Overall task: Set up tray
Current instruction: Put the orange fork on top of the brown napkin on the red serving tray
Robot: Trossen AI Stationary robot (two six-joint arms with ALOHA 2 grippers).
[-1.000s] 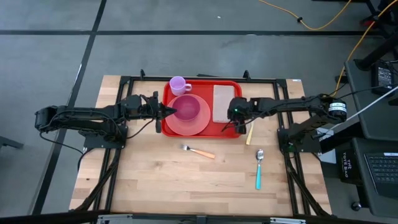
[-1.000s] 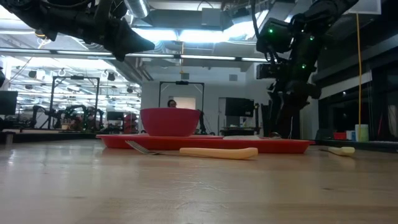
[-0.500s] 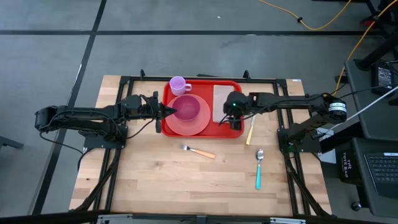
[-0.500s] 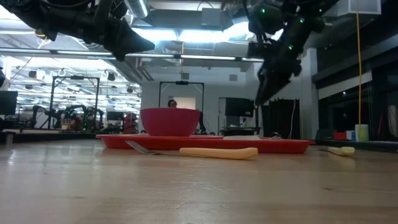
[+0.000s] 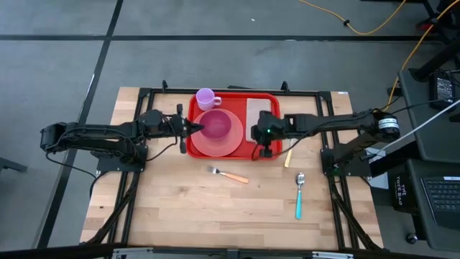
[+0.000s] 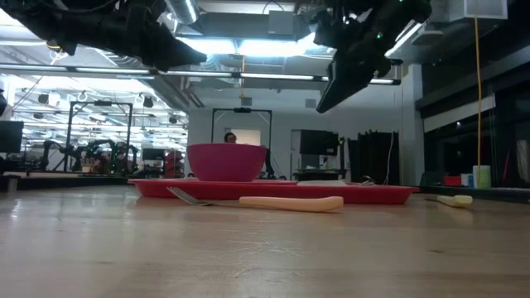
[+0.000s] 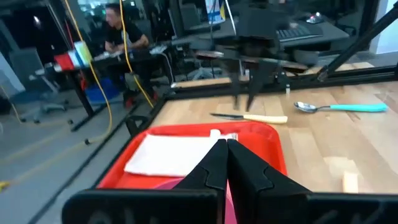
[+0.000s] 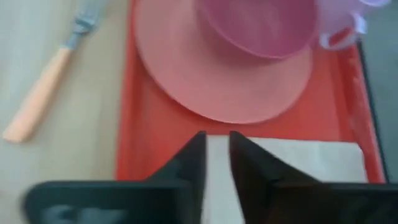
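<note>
Nearest you, well short of the tray [image 5: 235, 153], a fork [image 5: 230, 175] and spoon [image 5: 299, 196] lie on the surface. The tray looks stiff, light and slick; take it by its raised rim. Over its right side, the right tool [image 5: 263, 138] hangs narrowly parted and empty above the napkin [image 5: 254, 119]. At its left edge, the left tool [image 5: 191, 128] is pinched closed, empty, beside the bowl [image 5: 219, 125].

Both arms are dark, built of slim jointed links with black cables running along them. The left arm [image 5: 100, 135] is matte black throughout. The right arm [image 5: 338, 122] carries a small green light near its wrist and a round silver-white label farther back. Each ends in two tapered black fingers [image 7: 239, 171].
</note>
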